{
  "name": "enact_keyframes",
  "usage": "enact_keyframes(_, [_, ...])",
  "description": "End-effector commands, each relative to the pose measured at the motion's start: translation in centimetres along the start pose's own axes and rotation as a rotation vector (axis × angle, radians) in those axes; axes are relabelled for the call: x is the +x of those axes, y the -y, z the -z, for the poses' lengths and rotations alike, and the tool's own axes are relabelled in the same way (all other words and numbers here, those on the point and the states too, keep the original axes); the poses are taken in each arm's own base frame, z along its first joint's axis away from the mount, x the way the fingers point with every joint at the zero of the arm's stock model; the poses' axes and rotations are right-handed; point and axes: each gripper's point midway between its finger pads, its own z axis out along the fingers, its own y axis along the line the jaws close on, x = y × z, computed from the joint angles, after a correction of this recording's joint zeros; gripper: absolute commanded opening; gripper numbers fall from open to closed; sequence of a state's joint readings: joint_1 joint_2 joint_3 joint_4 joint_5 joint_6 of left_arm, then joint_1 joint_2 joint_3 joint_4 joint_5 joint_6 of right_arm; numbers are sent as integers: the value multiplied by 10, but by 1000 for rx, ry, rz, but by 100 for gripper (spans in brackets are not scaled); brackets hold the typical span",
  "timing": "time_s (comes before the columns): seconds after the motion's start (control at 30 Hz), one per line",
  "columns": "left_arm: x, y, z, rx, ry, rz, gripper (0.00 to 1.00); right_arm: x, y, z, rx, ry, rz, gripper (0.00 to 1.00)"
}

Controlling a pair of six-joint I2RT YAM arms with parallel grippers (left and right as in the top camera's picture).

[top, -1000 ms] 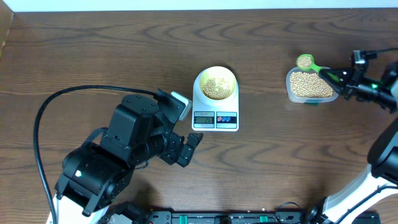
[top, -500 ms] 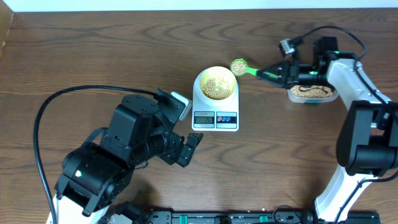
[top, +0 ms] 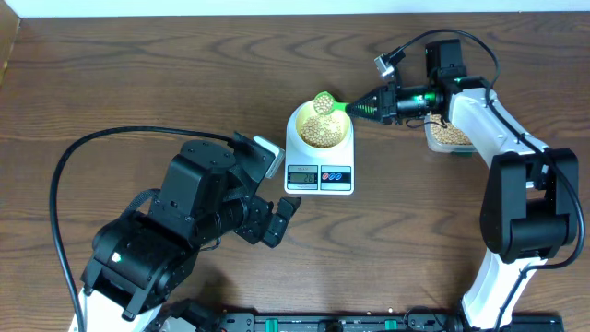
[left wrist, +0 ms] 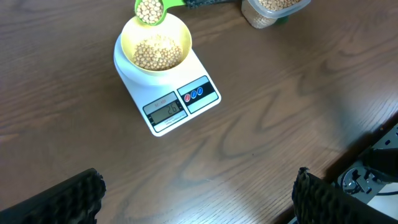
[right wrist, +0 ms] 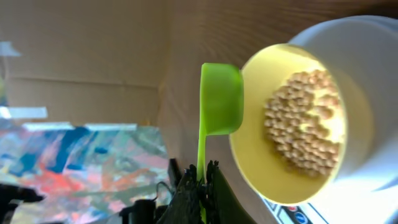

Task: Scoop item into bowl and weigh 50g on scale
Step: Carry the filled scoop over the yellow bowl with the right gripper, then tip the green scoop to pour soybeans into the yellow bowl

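The pale yellow bowl holds a heap of tan beans and sits on the white scale. My right gripper is shut on the handle of a green scoop full of beans, held over the bowl's far rim. In the right wrist view the scoop is beside the bowl. In the left wrist view the scoop hangs above the bowl on the scale. My left gripper is open and empty, well short of the scale.
A clear plastic container of beans stands right of the scale, partly under my right arm; it also shows in the left wrist view. The left arm's black cable loops over the table at the left.
My right gripper has carried the filled scoop leftward from the clear container to above the bowl's rim. The left arm has not moved.
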State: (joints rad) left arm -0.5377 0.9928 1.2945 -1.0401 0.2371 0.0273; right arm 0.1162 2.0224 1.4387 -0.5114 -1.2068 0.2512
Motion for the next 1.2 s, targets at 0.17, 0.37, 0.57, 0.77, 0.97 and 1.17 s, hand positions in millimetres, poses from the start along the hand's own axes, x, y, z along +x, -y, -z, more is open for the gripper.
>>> enact_keyframes(0.17, [-2, -1, 2, -8, 7, -13, 99, -2, 33, -5, 182, 14, 49, 1])
enact_keyframes(0.37, [-2, -1, 2, -8, 7, -13, 99, 0, 29, -11, 183, -1, 89, 2])
enact_keyframes(0.57, [-2, -1, 2, -8, 7, -13, 99, 5, 26, -12, 252, -30, 126, 2])
enact_keyframes(0.77, [-2, -1, 2, -8, 7, -13, 99, 3, 16, -5, 356, -40, 196, 2])
enact_keyframes(0.97, [-2, -1, 2, -8, 7, -13, 99, 0, 1, -4, 429, -79, 275, 2])
enact_keyframes(1.17, [-2, -1, 2, -8, 7, -13, 99, -3, -14, -7, 532, -124, 371, 1])
